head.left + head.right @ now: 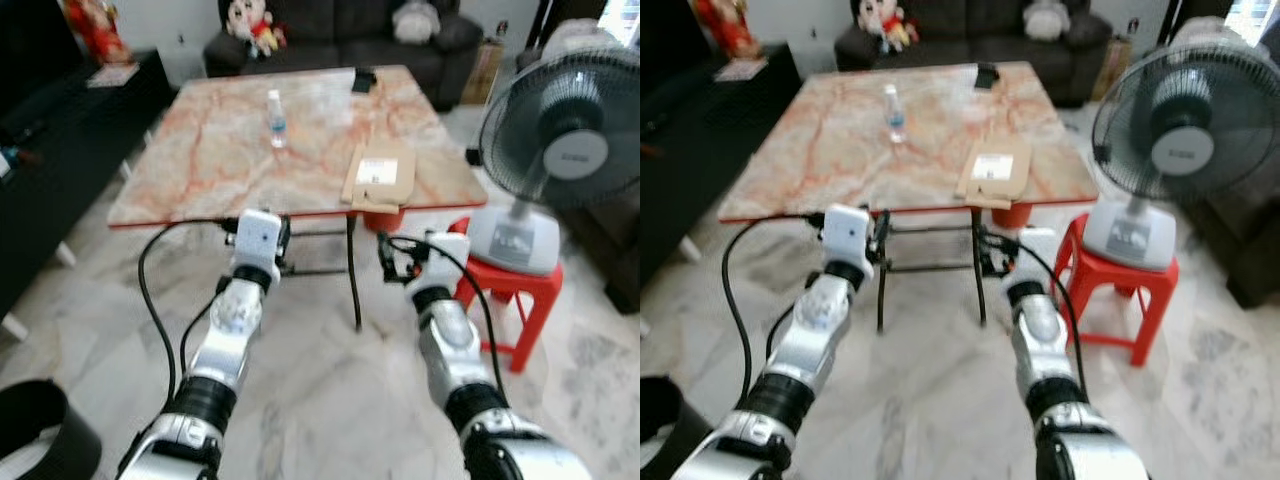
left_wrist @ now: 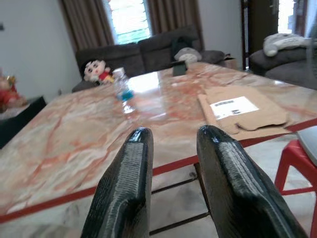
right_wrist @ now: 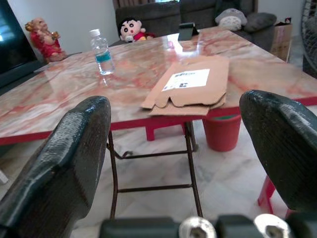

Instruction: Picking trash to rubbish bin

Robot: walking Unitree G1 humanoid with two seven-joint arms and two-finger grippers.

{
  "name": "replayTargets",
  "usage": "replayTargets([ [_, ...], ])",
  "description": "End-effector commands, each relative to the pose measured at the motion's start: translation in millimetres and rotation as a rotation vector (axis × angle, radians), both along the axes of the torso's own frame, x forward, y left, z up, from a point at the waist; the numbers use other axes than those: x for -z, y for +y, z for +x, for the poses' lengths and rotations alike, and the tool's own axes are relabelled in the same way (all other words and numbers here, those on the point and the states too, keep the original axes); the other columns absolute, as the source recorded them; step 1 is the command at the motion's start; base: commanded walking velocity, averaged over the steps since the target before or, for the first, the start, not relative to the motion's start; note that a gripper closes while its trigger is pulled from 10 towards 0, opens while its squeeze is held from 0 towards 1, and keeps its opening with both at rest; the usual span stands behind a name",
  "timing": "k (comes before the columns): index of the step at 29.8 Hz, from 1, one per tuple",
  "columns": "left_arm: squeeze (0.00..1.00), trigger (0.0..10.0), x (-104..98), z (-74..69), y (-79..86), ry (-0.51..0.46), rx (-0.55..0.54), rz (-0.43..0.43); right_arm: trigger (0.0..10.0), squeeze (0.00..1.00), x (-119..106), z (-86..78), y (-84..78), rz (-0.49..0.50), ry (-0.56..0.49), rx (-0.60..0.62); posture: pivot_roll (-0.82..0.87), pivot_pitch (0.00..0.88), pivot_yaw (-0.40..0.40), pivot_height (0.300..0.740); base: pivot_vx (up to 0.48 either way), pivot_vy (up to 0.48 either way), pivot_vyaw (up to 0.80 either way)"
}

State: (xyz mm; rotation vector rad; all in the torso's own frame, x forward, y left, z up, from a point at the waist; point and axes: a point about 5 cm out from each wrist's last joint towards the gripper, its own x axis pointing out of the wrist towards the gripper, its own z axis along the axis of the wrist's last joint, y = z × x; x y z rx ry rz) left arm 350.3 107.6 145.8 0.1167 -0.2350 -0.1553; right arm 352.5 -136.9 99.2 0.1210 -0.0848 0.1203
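Observation:
A clear plastic bottle (image 1: pixel 276 118) with a blue label stands upright near the middle of the marble table (image 1: pixel 200 170). A flattened cardboard box (image 1: pixel 380 172) with a white label lies at the table's near right edge, slightly overhanging it. A black rubbish bin (image 1: pixel 40 430) sits on the floor at my lower left. Both arms are raised in front of the table's near edge, short of it. My left gripper (image 2: pixel 173 136) is open by a narrow gap and holds nothing. Pointing at the cardboard, my right gripper (image 3: pixel 176 114) is wide open and holds nothing.
A standing fan (image 1: pixel 565 150) rests on a red plastic stool (image 1: pixel 520 285) to the right of the table. A red bucket (image 3: pixel 223 131) stands under the table. A dark sofa (image 1: pixel 340 35) with soft toys is behind it, and a dark cabinet (image 1: pixel 60 130) runs along the left.

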Motion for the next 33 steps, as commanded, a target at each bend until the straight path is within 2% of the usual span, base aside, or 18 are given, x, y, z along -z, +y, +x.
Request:
replayTargets([
  [1, 0.0, 10.0, 3, 1.4, 11.9, 0.017, -0.033, -0.02, 10.0, 0.0, -8, 2.5, 7.1, 0.008, -0.036, -0.015, 0.01, 0.0, 0.051, 0.74, 0.458, 0.0, 0.0],
  [15, 0.0, 10.0, 8, -0.7, 17.9, 0.029, -0.06, -0.031, 10.0, 0.0, -12, 4.4, 15.5, 0.009, -0.046, -0.057, 0.02, 0.0, 0.041, 0.74, 0.458, 0.0, 0.0],
  [23, 0.0, 10.0, 8, -0.6, 18.5, 0.028, -0.061, -0.025, 10.0, 0.0, -17, 5.2, 17.1, 0.011, -0.071, -0.066, 0.03, 0.0, 0.037, 0.74, 0.463, 0.0, -0.63],
  [33, 0.0, 10.0, 2, 2.4, 24.8, 0.017, -0.076, -0.021, 10.0, 0.0, -18, 6.1, 20.2, 0.024, -0.066, -0.068, 0.04, 0.0, 0.034, 0.74, 0.461, 0.0, 0.0],
])
